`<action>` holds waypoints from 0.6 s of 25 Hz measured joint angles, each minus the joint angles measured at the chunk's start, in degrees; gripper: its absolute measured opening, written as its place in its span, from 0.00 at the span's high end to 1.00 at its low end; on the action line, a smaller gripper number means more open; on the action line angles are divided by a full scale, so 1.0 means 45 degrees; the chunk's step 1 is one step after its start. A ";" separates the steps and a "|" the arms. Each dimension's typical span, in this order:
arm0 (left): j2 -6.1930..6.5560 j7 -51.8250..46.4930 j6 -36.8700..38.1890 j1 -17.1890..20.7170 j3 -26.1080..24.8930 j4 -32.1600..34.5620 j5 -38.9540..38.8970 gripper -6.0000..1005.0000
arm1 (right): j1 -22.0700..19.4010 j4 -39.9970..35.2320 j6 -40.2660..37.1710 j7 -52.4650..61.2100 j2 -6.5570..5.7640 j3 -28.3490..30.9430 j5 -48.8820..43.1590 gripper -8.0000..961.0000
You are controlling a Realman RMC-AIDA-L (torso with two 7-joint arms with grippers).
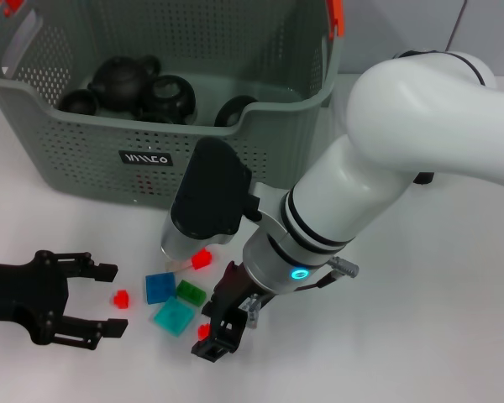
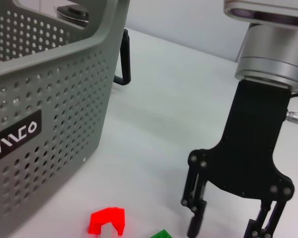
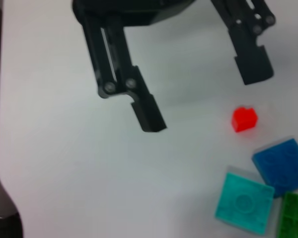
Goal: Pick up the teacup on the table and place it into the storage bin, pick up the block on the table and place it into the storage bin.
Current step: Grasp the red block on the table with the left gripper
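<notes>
While the right arm reaches across the middle of the scene, its black right hand [image 1: 221,329] hangs low over the white tabletop [image 1: 437,336] with its fingers spread apart and nothing held between them. A small red block [image 1: 203,332] lies right at the inner side of this hand, touching or almost touching one finger; from the head view I cannot tell which.

Just beyond the hand, toward the robot's left, sits a loose cluster of flat blocks: a green block [image 1: 191,292], a teal block [image 1: 173,316] and a blue block [image 1: 160,287], all close together. Another red block [image 1: 202,259] lies a little farther from the hand, toward the bin, near a silver cylindrical part of the arm. A third small red block [image 1: 120,297] lies beyond the cluster, between the two hands.

Farther out to that side, the left hand [image 1: 101,300] hovers above the tabletop with its fingers wide open and empty, pointing toward the blocks.

Well beyond both hands stands the storage bin [image 1: 92,159], a grey-green perforated basket with a black label. Dark rounded tea ware already sits inside it; no teacup shows on the tabletop.

As a judgement, the block step is in hand, and the right hand is the nearer one to the red block at its fingers. The bin lies ahead of it and toward the robot's left.
</notes>
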 joint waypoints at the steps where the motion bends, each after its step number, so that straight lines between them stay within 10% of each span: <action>1: 0.0000 -0.0003 0.0013 -0.0005 0.0000 0.0000 0.0000 0.14 | 0.0000 0.0000 0.0000 0.0000 0.0000 0.0000 0.0000 0.36; 7: 0.0061 -0.0171 0.0120 -0.0004 0.0001 -0.0024 0.0000 0.14 | -0.0012 -0.0279 -0.0392 0.0094 -0.0220 0.0411 0.0006 0.47; 15: 0.0191 -0.0630 0.0690 0.0028 -0.0161 -0.0324 -0.0001 0.14 | -0.1296 -0.1960 -0.2801 -0.0866 -0.0343 0.5156 -0.1926 0.41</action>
